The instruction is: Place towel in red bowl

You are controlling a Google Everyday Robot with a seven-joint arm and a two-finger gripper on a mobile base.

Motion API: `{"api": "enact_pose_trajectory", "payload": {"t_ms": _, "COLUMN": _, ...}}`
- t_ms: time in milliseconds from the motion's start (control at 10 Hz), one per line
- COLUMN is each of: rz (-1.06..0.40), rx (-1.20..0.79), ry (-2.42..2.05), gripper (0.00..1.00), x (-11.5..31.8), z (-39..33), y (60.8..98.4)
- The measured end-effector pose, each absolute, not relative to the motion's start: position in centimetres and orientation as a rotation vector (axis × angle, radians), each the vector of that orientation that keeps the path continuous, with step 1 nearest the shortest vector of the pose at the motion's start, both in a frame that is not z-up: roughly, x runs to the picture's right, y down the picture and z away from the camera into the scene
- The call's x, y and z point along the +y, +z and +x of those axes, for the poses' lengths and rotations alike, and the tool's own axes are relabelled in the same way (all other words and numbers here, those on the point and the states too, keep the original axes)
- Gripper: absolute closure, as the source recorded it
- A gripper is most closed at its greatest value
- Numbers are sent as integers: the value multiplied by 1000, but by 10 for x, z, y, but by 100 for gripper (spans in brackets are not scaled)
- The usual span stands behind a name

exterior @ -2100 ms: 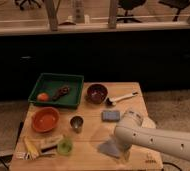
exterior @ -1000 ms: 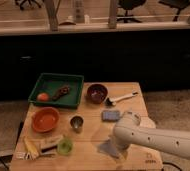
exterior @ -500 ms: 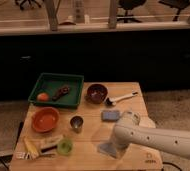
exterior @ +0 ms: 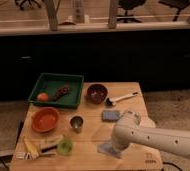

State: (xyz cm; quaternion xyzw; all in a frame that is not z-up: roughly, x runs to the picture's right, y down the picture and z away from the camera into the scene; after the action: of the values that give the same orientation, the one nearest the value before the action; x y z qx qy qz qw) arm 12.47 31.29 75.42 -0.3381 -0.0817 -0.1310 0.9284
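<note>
The towel (exterior: 107, 149) is a flat grey-blue cloth lying on the wooden table (exterior: 88, 150) near the front edge, right of centre. My gripper (exterior: 117, 145) is at the end of the white arm (exterior: 153, 137) that reaches in from the right. It is down at the towel's right part and covers it. The red bowl (exterior: 44, 119) stands empty at the table's left side, well apart from the towel.
A metal cup (exterior: 77, 123) stands between bowl and towel. A blue-grey pad (exterior: 110, 116), a dark maroon bowl (exterior: 97, 92) and a brush (exterior: 122, 98) lie behind the arm. A green tray (exterior: 58, 90) with food is back left. Bananas (exterior: 30, 147) and a green fruit (exterior: 64, 146) lie front left.
The arm has lowered and shifted slightly left onto the towel, covering more of it. The towel itself has stayed in place.
</note>
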Motion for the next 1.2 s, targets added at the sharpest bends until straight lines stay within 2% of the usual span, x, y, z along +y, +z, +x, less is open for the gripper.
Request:
{"api": "enact_pose_trajectory", "payload": {"t_ms": 600, "rz": -695, "rx": -142, "ry": -281, "gripper": 99, "x": 297, "z": 123, "y": 752}}
{"api": "enact_pose_trajectory", "payload": {"t_ms": 800, "rz": -699, "rx": -132, "ry": -284, "gripper": 93, "x": 290, "z": 122, "y": 751}}
{"api": "enact_pose_trajectory", "payload": {"t_ms": 1000, "rz": -701, "rx": -126, "ry": -294, "gripper": 91, "x": 284, "z": 121, "y": 752}}
{"api": "enact_pose_trajectory", "payload": {"t_ms": 1200, "rz": -704, "rx": -119, "ry": -293, "gripper": 72, "x": 281, "z": 121, "y": 751}}
